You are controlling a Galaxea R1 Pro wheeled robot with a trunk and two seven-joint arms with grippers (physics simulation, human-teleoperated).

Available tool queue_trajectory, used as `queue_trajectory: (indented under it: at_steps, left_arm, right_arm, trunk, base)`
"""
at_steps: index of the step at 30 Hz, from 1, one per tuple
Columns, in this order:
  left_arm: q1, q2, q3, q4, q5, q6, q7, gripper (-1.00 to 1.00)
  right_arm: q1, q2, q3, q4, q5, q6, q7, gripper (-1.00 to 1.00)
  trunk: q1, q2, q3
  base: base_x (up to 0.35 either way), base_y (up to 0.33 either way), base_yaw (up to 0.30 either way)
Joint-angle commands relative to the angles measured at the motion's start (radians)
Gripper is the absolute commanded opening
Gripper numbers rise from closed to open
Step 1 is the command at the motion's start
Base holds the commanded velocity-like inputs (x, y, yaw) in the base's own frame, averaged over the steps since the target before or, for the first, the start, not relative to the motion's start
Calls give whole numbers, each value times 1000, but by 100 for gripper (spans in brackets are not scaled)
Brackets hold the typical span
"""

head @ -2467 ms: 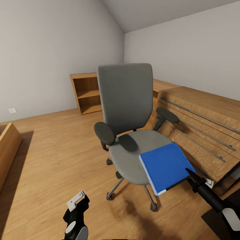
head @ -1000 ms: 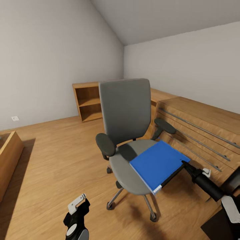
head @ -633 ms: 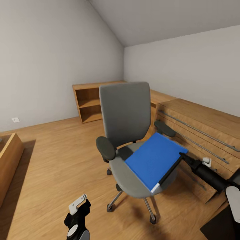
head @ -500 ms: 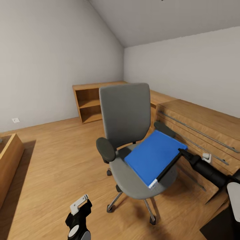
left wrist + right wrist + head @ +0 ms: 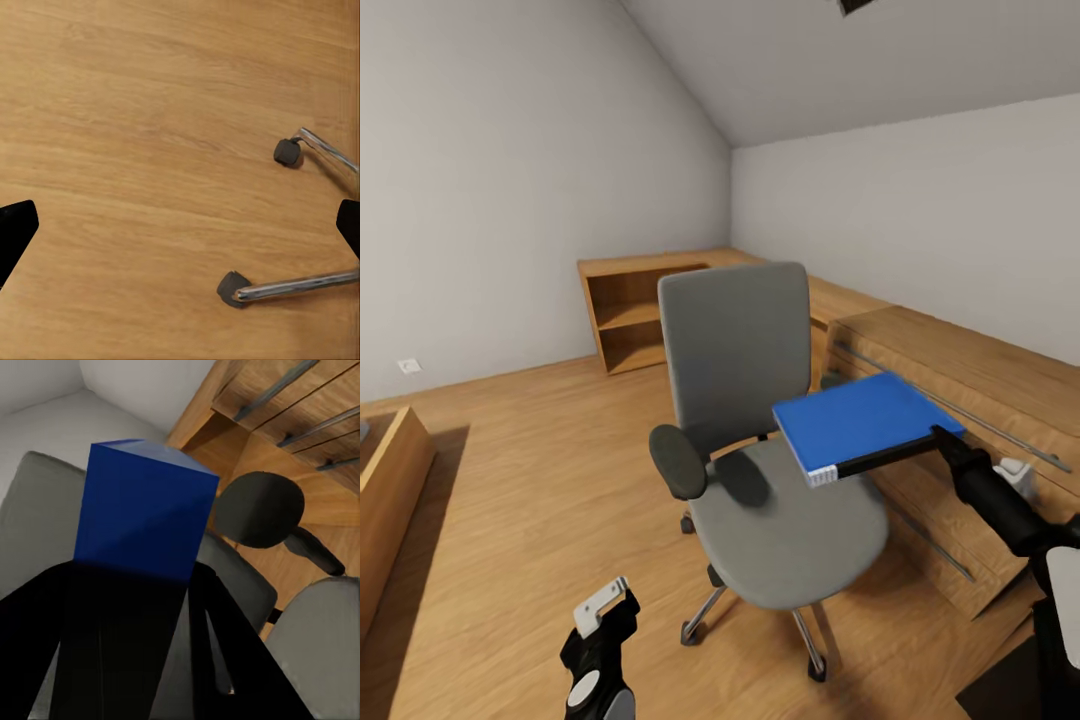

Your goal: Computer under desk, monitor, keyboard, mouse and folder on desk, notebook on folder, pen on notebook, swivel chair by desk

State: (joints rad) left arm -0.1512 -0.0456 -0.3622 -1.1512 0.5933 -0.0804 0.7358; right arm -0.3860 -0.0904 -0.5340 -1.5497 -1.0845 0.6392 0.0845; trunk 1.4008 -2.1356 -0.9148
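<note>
The swivel chair (image 5: 745, 400), grey with black armrests, stands in mid-room facing me. My right gripper (image 5: 940, 440) is shut on one edge of the blue folder (image 5: 865, 415), holding it level in the air above the seat's right side. From the right wrist view the folder (image 5: 142, 506) juts out from between the dark fingers (image 5: 97, 645), with a chair armrest (image 5: 259, 517) behind it. Low at the front, my left gripper (image 5: 600, 625) is open over the floor; past its spread fingertips (image 5: 15, 229) lie two chair castors (image 5: 234, 287). The desk, computer, monitor, keyboard, mouse, notebook and pen are out of view.
A wooden chest of drawers (image 5: 970, 390) with metal rails stands just right of the chair. Light wooden corner shelving (image 5: 625, 300) lines the far wall. A low wooden piece of furniture (image 5: 385, 490) sits at the left. Open wood floor (image 5: 530, 450) lies between.
The folder has come up off the seat, from lying tilted on it to hanging level above it in my right gripper. The view has shifted upward. The left arm has barely moved.
</note>
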Motion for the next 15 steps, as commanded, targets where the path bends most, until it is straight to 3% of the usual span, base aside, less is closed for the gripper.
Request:
queue_trajectory:
  at_steps: [1, 4, 8, 15]
  left_arm:
    - [-1, 1, -4, -3, 10, -8, 4, 100]
    - [-1, 1, -4, -6, 10, -8, 2, 100]
    - [-1, 1, -2, -7, 10, -8, 1, 100]
    - [-1, 7, 1, -9, 11, -8, -4, 100]
  right_arm:
    - [-1, 9, -2, 16, -3, 2, 21, -100]
    - [0, 15, -2, 53, -7, 3, 95, -100]
    - [3, 5, -3, 64, -8, 5, 175, -100]
    - [9, 11, -1, 2, -1, 23, 193, -100]
  trunk:
    - [-4, 7, 2]
    - [-16, 28, 12]
    - [-31, 56, 24]
    - [-58, 105, 46]
  base:
    - [0, 0, 0]
    - [-24, 0, 0]
    - [-247, 0, 0]
    - [-183, 0, 0]
